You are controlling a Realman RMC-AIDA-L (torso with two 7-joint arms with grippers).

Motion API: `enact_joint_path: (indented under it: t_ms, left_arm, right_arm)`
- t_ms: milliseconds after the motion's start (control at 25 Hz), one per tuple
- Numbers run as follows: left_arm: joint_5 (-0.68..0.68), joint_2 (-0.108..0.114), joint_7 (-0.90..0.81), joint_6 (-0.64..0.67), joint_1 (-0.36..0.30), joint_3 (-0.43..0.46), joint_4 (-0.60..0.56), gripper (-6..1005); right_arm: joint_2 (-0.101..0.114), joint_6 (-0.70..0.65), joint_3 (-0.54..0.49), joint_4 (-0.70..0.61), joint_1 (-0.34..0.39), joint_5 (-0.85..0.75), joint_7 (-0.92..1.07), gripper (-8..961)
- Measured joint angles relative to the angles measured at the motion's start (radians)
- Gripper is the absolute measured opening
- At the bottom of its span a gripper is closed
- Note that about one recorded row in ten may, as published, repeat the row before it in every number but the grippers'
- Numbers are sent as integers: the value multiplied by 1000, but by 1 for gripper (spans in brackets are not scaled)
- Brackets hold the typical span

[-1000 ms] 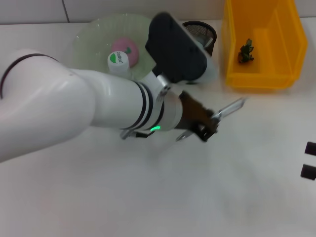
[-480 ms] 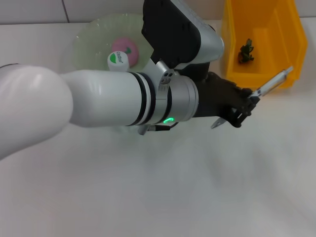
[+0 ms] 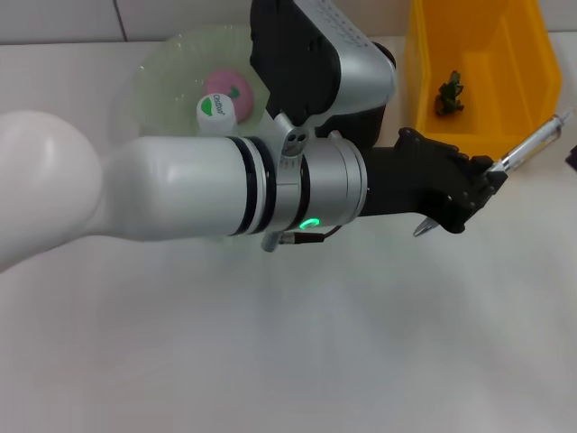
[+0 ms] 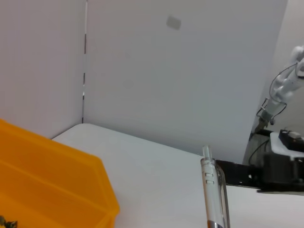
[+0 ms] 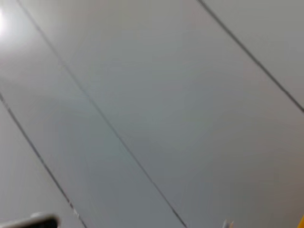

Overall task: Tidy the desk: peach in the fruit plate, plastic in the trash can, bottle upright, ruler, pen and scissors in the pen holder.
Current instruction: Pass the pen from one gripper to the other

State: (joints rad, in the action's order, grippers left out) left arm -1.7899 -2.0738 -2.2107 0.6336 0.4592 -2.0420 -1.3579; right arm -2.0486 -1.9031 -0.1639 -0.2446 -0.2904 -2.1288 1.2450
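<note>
Over the last second the left arm has swung from the middle of the desk toward the robot's right, carrying the pen up and across until its upper end overlaps the front corner of the yellow bin. Going left to right in the head view: the pale green fruit plate (image 3: pixel 144 81) sits at the back with the pink peach (image 3: pixel 227 88) already in it, and the white cap of the bottle (image 3: pixel 215 112) shows at the near side of the plate, the bottle apparently upright. Next comes the dark mesh pen holder (image 3: pixel 383 72), almost wholly hidden behind the arm's wrist housing, so its opening cannot be seen. Then the left gripper (image 3: pixel 469 191), clenched on the pen (image 3: pixel 527 146), which lies slanted, its tip low and toward the robot, its cap end high and over the corner of the yellow bin (image 3: pixel 424 81); a small dark green scrap lies inside that bin. The left wrist view shows the clear pen barrel rising past the bin's wall. The relation that matters next, as I judge it: the holder lies back toward the robot's left and behind the jaws, but the pen is held out for the right gripper, which comes in next to take its upper end. Of the right gripper only a black fingertip shows at the right edge of the head view; its camera sees mostly bare wall.
</note>
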Motion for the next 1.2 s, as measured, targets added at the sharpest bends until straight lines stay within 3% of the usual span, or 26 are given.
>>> enact_joint_path:
  t_ms: [520, 920, 1200]
  left_arm:
    - [43, -2, 43, 5, -7, -7, 15, 137]
    - [43, -1, 44, 5, -7, -8, 15, 137]
    - [43, -1, 51, 4, -11, -9, 15, 138]
  right_arm:
    - [-17, 66, 7, 12, -62, 0, 24, 630]
    - [-25, 81, 28, 13, -73, 0, 28, 175]
    - [-25, 85, 29, 13, -73, -1, 30, 159]
